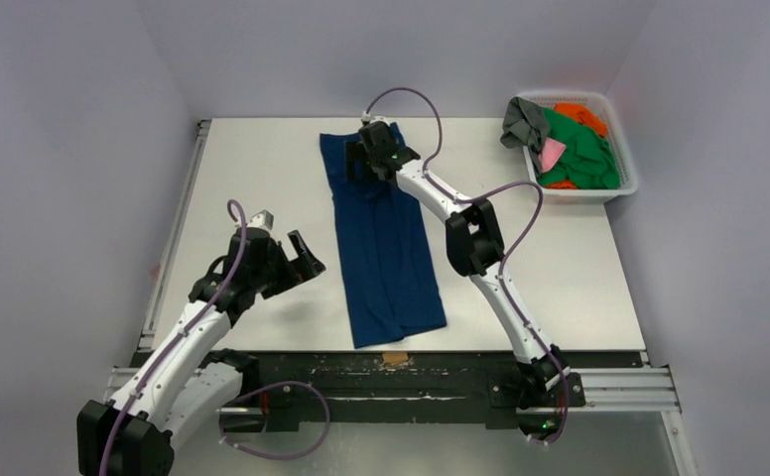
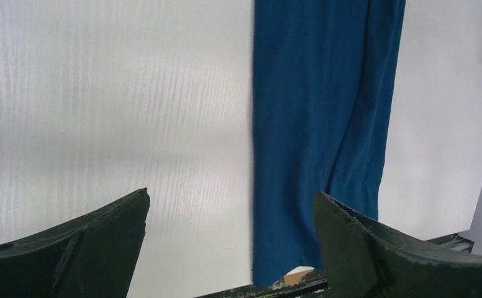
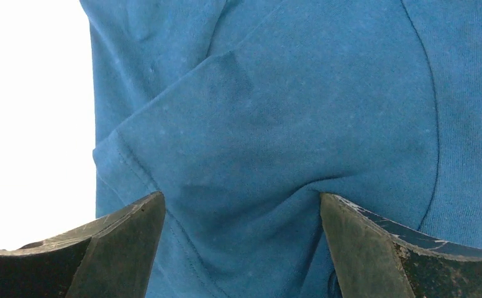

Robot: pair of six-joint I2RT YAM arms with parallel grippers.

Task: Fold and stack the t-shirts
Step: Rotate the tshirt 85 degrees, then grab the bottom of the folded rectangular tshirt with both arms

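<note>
A navy blue t-shirt (image 1: 386, 238) lies on the table folded lengthwise into a long narrow strip, running from the far middle to the near edge. My right gripper (image 1: 361, 159) is open, pressed down on the strip's far end, with cloth (image 3: 276, 112) bunched between its spread fingers (image 3: 375, 248). My left gripper (image 1: 297, 253) is open and empty, hovering just left of the strip's middle; its view shows the strip (image 2: 319, 124) ahead to the right. Green (image 1: 584, 154), orange (image 1: 581, 116), grey (image 1: 525, 124) and pink (image 1: 552, 154) shirts lie heaped in a basket.
The white mesh basket (image 1: 627, 183) stands at the table's far right corner. The white table (image 1: 252, 188) has a dark rail along its near edge (image 1: 411, 362). A small tan piece (image 1: 394, 356) sits at the near edge below the shirt.
</note>
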